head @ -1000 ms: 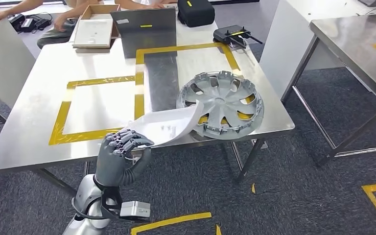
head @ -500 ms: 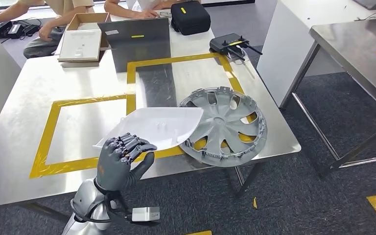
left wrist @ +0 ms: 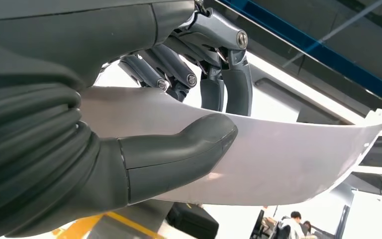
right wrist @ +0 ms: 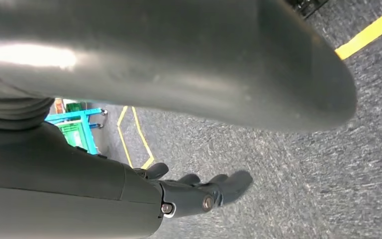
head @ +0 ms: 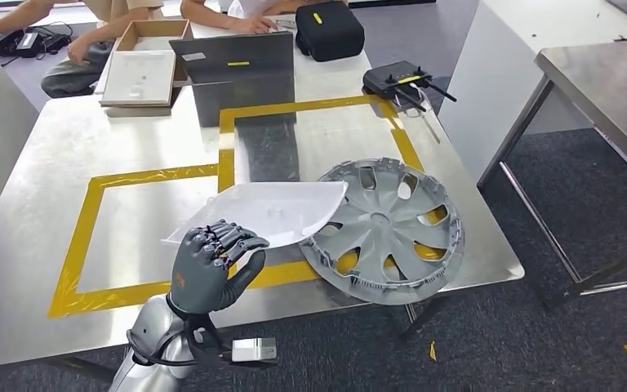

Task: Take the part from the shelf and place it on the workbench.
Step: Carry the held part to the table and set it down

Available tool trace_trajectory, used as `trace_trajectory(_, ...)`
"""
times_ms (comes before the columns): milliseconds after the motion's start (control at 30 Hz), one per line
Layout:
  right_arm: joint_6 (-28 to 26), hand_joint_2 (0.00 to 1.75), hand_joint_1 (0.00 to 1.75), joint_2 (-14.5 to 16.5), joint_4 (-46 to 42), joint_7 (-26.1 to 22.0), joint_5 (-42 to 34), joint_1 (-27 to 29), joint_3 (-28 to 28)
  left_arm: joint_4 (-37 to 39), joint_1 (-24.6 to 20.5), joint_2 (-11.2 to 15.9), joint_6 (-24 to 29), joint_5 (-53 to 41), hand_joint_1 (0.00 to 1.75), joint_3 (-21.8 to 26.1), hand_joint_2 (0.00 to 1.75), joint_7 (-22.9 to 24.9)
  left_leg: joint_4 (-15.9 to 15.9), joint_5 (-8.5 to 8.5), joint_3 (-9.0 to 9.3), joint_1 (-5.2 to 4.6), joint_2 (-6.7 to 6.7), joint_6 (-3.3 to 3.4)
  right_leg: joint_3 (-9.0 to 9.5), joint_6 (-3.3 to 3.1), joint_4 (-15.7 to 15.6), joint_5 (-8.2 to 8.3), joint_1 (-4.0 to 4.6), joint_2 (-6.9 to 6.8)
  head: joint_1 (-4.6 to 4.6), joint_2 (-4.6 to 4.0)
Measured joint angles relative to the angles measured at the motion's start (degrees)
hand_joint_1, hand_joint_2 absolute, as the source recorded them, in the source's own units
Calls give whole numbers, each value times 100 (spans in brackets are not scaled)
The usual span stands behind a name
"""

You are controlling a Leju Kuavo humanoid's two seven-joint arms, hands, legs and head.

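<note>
Fingers [left wrist: 226, 82] of the left hand [head: 210, 273] are curled over the top face of the white part [head: 273, 212], and the thumb is pressed against its underside, so the panel is pinched at its near corner. The part is held above the desk [head: 41, 204], over the near edge of the yellow tape frame [head: 77, 237], with its far tip close to or just over the grey wheel cover [head: 392, 229]; whether they touch cannot be told. The part is judged to be a thin, curved plastic shell: light and rather stiff, but probably a little flexible, with a smooth surface that may slip. Since it is taken at one corner only, some sag or turning in the grip is to be expected; a hold nearer its middle would be steadier. The left arm is raised from below, with the palm turned toward the desk. The right hand [right wrist: 199, 191] is seen hanging over the carpet floor [right wrist: 298, 164], its fingers loosely apart and nothing held.
</note>
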Motion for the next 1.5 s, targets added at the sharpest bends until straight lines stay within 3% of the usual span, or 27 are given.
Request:
trace_trajectory(133, -1, 0, 0, 1, -2, -9, 1, 2, -1, 17, -1, 8, 2, 3, 175, 2, 175, -1, -47, 10, 31, -12, 2, 46, 20, -24, -28, 9, -3, 11, -1, -1)
trace_trajectory(367, 29, 0, 0, 1, -2, -9, -16, 0, -1, 124, -51, 10, 2, -285, 175, 42, 175, 95, -125, 32, 80, -12, 6, -61, 28, -86, -26, -9, 1, 10, 1, 0)
trace_trajectory(500, 44, 0, 0, 1, -2, -9, -7, -3, -1, 356, -171, -67, 2, -1287, 175, 368, 175, 154, -133, 37, 84, -3, 6, -107, 30, -97, -24, -9, 1, 10, 1, 0)
trace_trajectory(633, 63, 0, 0, 3, -2, -9, -33, -18, -4, 822, -597, -141, 2, -2715, 175, 853, 175, 785, -133, 43, 83, 2, 6, -114, 33, -101, -24, 0, -2, 9, 1, 0)
trace_trajectory(733, 76, 0, 0, 17, -1, -9, -73, -30, -13, 1476, -1202, -87, 2, -3056, 175, 1104, 175, 1391, -132, 50, 83, 2, 5, -119, 38, -99, -25, 10, -2, 7, 2, 0)
trace_trajectory(867, 98, 0, 0, 60, -1, -9, -118, -38, -30, 2535, -2102, 178, 2, -3111, 175, 1384, 175, 1916, -131, 61, 84, 2, 7, -128, 39, -104, -25, 24, -2, 13, 2, 0)
trace_trajectory(1067, 102, 0, 0, 126, 1, -9, -104, -10, -63, 3753, -3135, 828, 2, -3160, 175, 1698, 175, 2467, -132, 67, 88, 5, 18, -138, 36, -112, -25, 28, -1, 23, 1, 0)
trace_trajectory(1300, 100, 0, 0, 195, 1, -16, -17, 3, -64, 5032, -3659, 1526, -29, -3163, 175, 1498, 175, 3033, -133, 66, 86, 10, 36, -142, 26, -113, -25, 27, 3, 48, 2, 0)
trace_trajectory(1500, 101, 0, 0, 229, 1, -16, -7, 3, -62, 5540, -3724, 1814, -137, -3159, 175, 1398, 175, 3085, -133, 65, 79, 9, 33, -142, 25, -114, -31, 27, 3, 50, 4, 0)
